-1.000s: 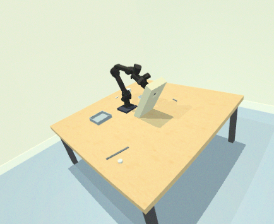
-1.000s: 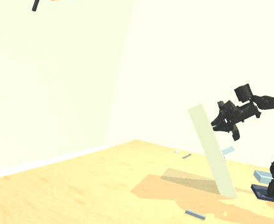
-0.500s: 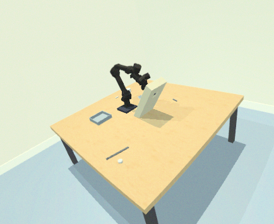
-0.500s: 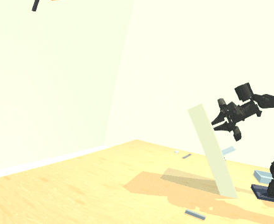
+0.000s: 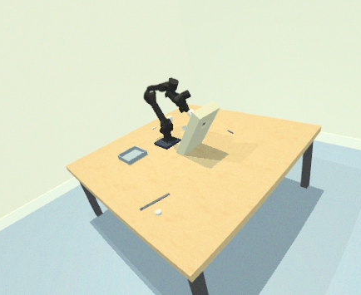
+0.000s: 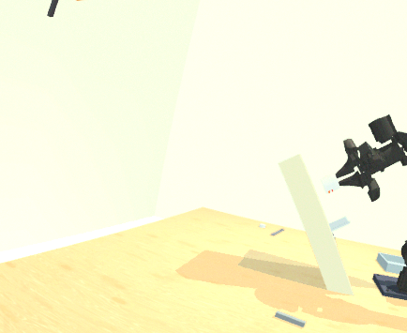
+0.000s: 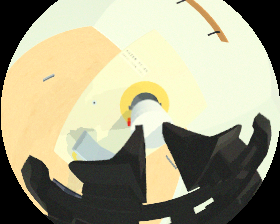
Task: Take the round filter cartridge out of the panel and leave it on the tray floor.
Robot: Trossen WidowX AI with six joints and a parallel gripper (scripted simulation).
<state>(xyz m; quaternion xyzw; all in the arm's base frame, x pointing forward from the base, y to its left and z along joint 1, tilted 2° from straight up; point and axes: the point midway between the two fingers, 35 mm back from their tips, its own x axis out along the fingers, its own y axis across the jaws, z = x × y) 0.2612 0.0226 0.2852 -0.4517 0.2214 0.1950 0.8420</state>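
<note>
The white cartridge is a cylinder with small red marks on its side. My gripper is shut on its near end. In the wrist view the cartridge stands out in front of a dark round hole inside a yellow ring on the service panel. Whether its far end is fully clear of the hole is hard to tell. The tray is a shallow blue-grey box beside the arm's base, and no cartridge shows in it.
The panel leans on the table. A pale blue angled piece projects below the cartridge by the panel's face. A grey rod and a small white piece lie farther off.
</note>
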